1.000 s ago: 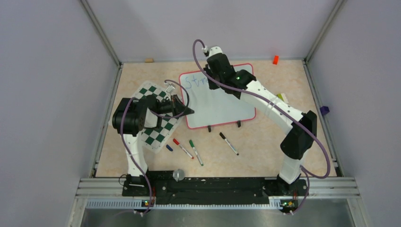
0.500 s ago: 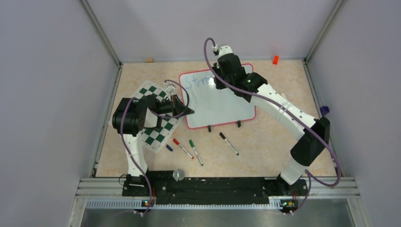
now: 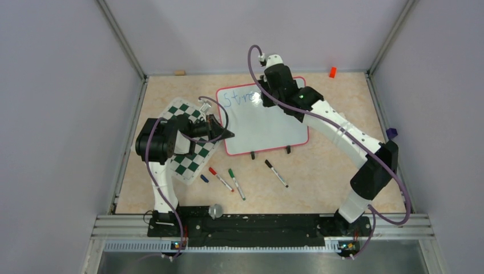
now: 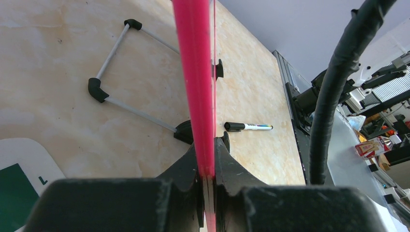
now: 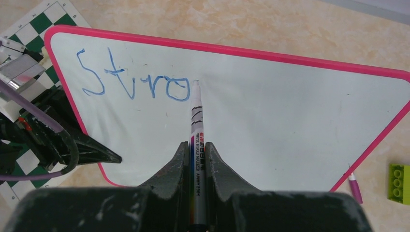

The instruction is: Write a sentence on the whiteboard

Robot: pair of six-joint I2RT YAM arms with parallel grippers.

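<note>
In the top view the right arm's wrist covers the far middle of the whiteboard (image 3: pixel 268 123), so only the first letters of the sentence (image 3: pixel 235 98) show there and the right pincer is hidden under the wrist. The right wrist view makes it plain: the sentence (image 5: pixel 133 84) reads "Stro" in blue, on one line near one corner. The right pincer (image 5: pixel 196 150) is clamped on a marker (image 5: pixel 196 116) whose tip sits just right of the "o". Whether the tip touches the surface cannot be told.

The whiteboard lies toward the far middle of the bench (image 3: pixel 319 171), with two black clips (image 3: pixel 253 154) on its near edge. The left pincer (image 3: pixel 228 134) is closed on its left edge. From the left wrist the board shows only edge-on, as a red strip (image 4: pixel 196 72) pinched between the fingers (image 4: pixel 227 164). Its face is out of sight, and a thick black cable (image 4: pixel 333 87) crosses the right of that view.

A checkered mat (image 3: pixel 191 157) lies just beside the board's left edge, partly under the left arm. Near the bench's front lie a red marker (image 3: pixel 220 178), a green marker (image 3: pixel 236 184) and a black marker (image 3: pixel 275 173), apart from the board. A green brick (image 5: pixel 399 182) is cut off at the frame's right edge. A small orange thing (image 3: pixel 332 72) at the far edge is too small to name.
</note>
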